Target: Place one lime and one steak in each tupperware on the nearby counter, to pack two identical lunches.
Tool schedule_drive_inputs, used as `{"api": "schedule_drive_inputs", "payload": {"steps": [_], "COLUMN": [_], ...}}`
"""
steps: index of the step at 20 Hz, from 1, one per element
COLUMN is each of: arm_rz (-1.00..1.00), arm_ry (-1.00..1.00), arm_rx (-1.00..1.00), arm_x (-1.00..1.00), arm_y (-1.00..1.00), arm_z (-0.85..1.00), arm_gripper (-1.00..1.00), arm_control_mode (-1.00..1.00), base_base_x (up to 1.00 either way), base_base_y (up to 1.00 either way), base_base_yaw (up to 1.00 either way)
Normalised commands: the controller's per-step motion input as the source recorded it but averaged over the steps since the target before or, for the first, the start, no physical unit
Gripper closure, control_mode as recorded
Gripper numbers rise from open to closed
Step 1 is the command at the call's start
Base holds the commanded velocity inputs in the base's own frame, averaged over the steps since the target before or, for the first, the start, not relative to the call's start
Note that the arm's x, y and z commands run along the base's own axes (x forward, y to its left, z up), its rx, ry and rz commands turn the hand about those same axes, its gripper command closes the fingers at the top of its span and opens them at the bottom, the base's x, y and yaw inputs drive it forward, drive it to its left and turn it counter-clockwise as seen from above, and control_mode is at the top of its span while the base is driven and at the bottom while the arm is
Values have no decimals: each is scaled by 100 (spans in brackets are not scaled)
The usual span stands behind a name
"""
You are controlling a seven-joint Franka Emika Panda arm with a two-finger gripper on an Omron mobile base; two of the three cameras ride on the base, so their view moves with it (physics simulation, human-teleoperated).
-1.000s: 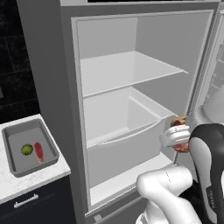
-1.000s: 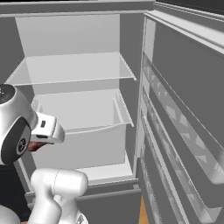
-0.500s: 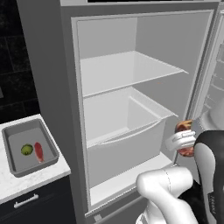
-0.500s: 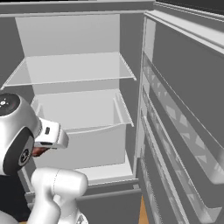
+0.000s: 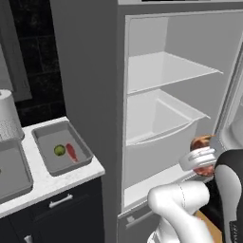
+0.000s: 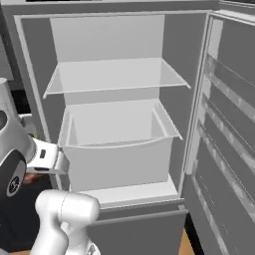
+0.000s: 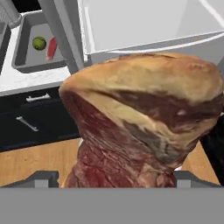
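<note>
Claw (image 7: 113, 183) — wide jaws around steak (image 7: 144, 118).

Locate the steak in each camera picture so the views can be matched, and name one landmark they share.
Left base view: the steak peeks out at the right edge, behind the white wrist, level with the fridge drawer.
Right base view: I cannot make it out for sure; a reddish sliver sits under the wrist at far left.
Hand view: it takes up the centre, close to the lens, held in the pincer.
Shared landmark: the white fridge drawer.
</note>
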Motion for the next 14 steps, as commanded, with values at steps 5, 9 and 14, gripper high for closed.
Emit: {"api": "schedule_drive_inputs", "payload": {"steps": [5, 9, 14], "arm_rz": [0, 0, 0], "arm_ry": [0, 0, 0], "arm_rx": [0, 0, 0], "arm_x": [0, 0, 0], "arm_y": [0, 0, 0], "arm_z": [0, 0, 0], "arm_gripper": [100, 100, 100], "arm_control_mode": [100, 100, 100], "base_base_x": [-16, 0, 30], "base_base_y": [100, 100, 100], "base_base_yaw": [10, 14, 9]}}
